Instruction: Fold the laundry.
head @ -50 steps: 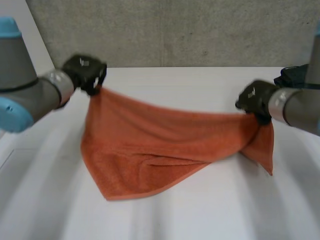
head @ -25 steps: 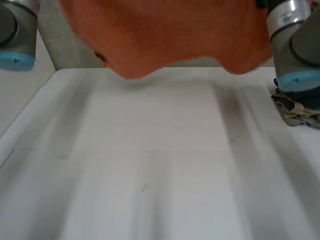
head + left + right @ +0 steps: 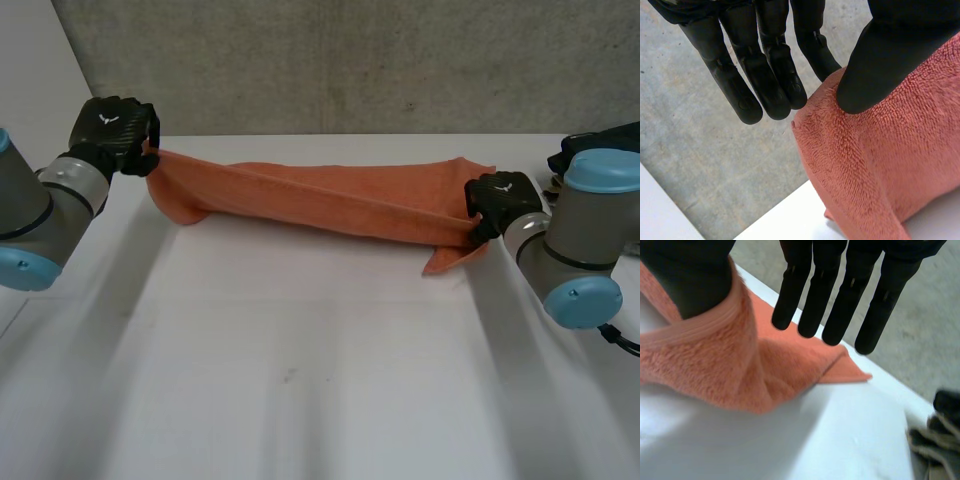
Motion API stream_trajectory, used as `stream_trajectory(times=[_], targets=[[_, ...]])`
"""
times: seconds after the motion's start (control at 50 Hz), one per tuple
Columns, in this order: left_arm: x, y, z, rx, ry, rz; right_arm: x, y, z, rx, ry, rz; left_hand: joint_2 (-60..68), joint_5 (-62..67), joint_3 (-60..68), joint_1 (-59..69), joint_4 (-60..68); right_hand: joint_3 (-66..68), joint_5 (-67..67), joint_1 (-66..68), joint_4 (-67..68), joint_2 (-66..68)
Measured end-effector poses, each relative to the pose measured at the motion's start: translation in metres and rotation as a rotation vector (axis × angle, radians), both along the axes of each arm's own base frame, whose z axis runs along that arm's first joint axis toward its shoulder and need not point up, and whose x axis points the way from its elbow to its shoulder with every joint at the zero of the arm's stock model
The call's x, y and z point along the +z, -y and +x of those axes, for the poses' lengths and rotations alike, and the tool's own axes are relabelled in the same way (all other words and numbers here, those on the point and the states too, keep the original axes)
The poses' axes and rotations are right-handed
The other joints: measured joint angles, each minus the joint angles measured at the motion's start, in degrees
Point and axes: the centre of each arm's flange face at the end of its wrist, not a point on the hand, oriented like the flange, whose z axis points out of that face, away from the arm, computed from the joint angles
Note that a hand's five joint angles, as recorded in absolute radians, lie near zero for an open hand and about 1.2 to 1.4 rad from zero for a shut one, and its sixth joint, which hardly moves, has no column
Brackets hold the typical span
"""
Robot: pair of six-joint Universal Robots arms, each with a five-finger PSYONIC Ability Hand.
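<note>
The white table is seen from the head view, with a grey wall behind it. Across its far part the orange towel is stretched into a long, bunched band between the two hands. Its left end is raised off the table, while its right end is kept low, with a corner trailing onto the surface.

The left arm is reached in from the left side and the right arm from the right.

The left end of the towel is pinched by the left hand. In the left wrist view the thumb is pressed onto the cloth, and the fingers are held straight.

The right end is gripped by the right hand. In the right wrist view the hem is wrapped under the thumb, and the fingers are extended straight over the folds.

A heap of other clothes is left on the table near the right arm.
</note>
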Motion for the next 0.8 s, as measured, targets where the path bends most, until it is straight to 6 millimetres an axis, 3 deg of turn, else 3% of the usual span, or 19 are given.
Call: stream_trajectory(times=[0.16,0.22,0.26,0.3,0.44,0.48,0.52,0.54,0.62,0.72,0.8], targets=[[0.004,-0.007,0.008,0.017,0.016,0.027,0.003,0.010,-0.020,-0.106,0.119,0.072,0.0,0.0,0.0,0.0,0.0,-9.7,-10.8,-9.4,-9.7,-8.7],[0.006,-0.013,0.009,0.018,0.024,0.048,0.006,0.012,-0.026,-0.131,0.153,0.104,0.0,0.0,0.0,0.0,0.0,-5.2,-5.5,-4.7,-5.3,-4.4],[0.007,-0.018,0.009,0.015,0.036,0.066,0.008,0.011,-0.029,-0.136,0.171,0.127,0.0,0.0,0.0,0.0,0.0,12.8,12.3,13.8,12.6,13.6],[0.007,-0.024,0.010,0.012,0.054,0.088,0.013,0.009,-0.030,-0.129,0.179,0.149,0.0,0.0,0.0,0.0,0.0,20.4,19.7,19.1,20.5,21.3],[0.012,-0.046,0.015,0.009,0.136,0.151,0.037,-0.006,-0.033,-0.066,0.100,0.163,0.0,0.0,0.0,0.0,0.0,21.7,20.6,19.1,22.2,21.9],[0.021,-0.063,0.020,0.009,0.199,0.175,0.062,-0.024,-0.037,-0.016,-0.037,0.132,0.0,0.0,0.0,0.0,0.0,21.7,20.6,19.1,22.3,21.9],[0.023,-0.065,0.021,0.010,0.207,0.177,0.065,-0.026,-0.037,-0.009,-0.060,0.128,0.0,0.0,0.0,0.0,0.0,21.7,20.6,19.1,22.3,21.9],[0.035,-0.083,0.026,0.010,0.264,0.191,0.086,-0.048,-0.043,0.038,-0.224,0.106,0.0,0.0,0.0,0.0,0.0,21.7,20.6,19.1,22.3,21.9],[0.054,-0.110,0.031,0.004,0.335,0.219,0.106,-0.081,-0.052,0.112,-0.448,0.107,0.0,0.0,0.0,0.0,0.0,21.7,20.6,19.1,22.3,21.9],[0.068,-0.143,0.033,-0.037,0.414,0.283,0.115,-0.113,-0.057,0.211,-0.637,0.126,0.0,0.0,0.0,0.0,0.0,21.8,20.6,19.1,22.3,21.9],[0.061,-0.147,0.030,-0.084,0.466,0.337,0.108,-0.121,-0.056,0.264,-0.693,0.151,0.0,0.0,0.0,0.0,0.0,21.8,21.1,19.1,22.3,21.9]])
